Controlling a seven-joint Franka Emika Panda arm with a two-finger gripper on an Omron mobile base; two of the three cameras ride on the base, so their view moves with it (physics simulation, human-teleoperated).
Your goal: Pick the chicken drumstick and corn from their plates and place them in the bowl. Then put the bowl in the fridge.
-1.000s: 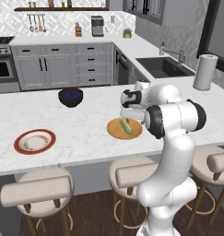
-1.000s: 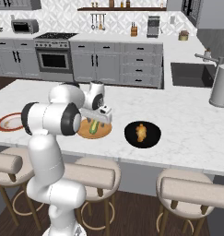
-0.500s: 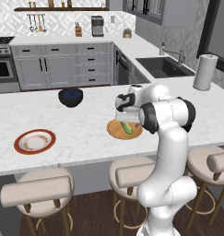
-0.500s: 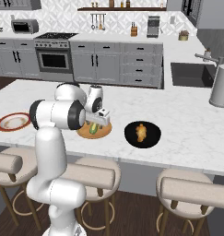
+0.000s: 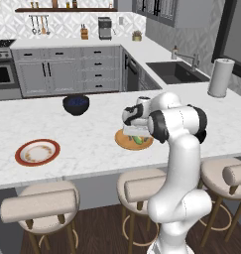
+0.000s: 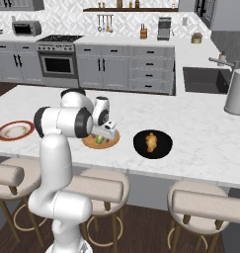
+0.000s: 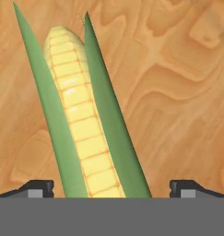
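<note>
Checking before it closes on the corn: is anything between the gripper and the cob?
Nothing visible. In the hand view the corn lies on the wooden plate, between the open fingertips of the gripper.

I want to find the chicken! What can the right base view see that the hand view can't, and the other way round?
Right base view: the chicken drumstick sitting on the black plate, the red-rimmed plate with no food on it, and the gripper low over the wooden plate.

Hand view: close up, the corn's yellow kernels between green husk leaves, with a dark fingertip on each side.

Both: the corn lying on the wooden plate.
</note>
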